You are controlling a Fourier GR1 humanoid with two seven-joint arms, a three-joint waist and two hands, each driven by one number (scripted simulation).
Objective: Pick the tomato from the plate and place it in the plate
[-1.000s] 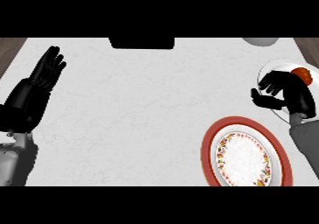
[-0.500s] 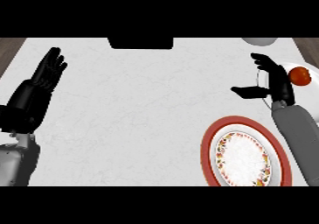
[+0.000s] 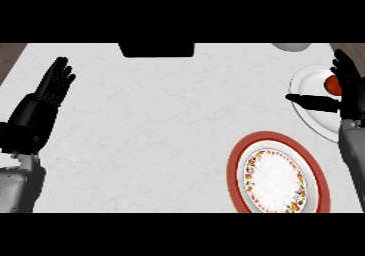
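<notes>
At the far left, the robot's left hand (image 3: pixel 43 106) rests open, fingers pointing up over the pale marbled counter (image 3: pixel 163 125). A flat black object (image 3: pixel 157 49) lies at the back edge, near the middle. Right of centre, toward the front, sits an empty plate with a red rim (image 3: pixel 234 170) and a patterned inner band. Behind it, at the right edge, is a plain white plate (image 3: pixel 316 122) with the tomato (image 3: pixel 332 84) still on it.

The right hand (image 3: pixel 352 95) has shifted over the last second. It was low over the white plate and is now at the tomato's right side, released, fingers straight, thumb stretched left across the plate just in front of the tomato. It grasps nothing. This looks like lining up for the pick, which is not yet made.

No brand, label or writing is readable anywhere.
</notes>
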